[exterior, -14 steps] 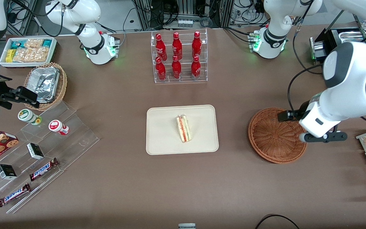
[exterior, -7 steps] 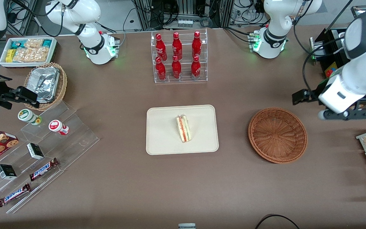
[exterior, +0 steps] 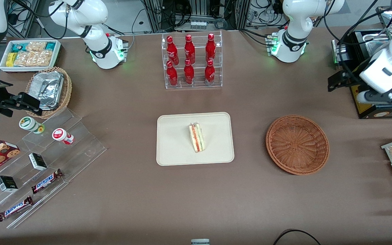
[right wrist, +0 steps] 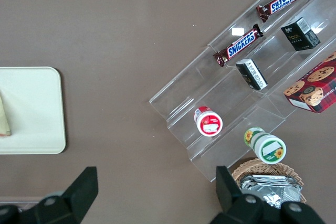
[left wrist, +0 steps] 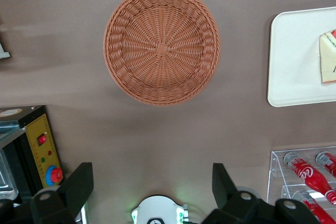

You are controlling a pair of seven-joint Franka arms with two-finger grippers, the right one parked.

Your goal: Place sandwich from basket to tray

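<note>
Gripper (left wrist: 152, 190) spread wide, holding nothing, sandwich (exterior: 197, 137) on tray (exterior: 175, 149), basket (exterior: 297, 144) bare

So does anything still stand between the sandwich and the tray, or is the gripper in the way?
Nothing visible does. The sandwich already lies on the tray, and the basket is empty. The gripper hangs open, high above bare table near the working arm's base, holding nothing.

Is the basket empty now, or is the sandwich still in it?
Empty. The basket shows bare weave; the sandwich lies on the tray. The gripper, open, hangs high above the table.
</note>
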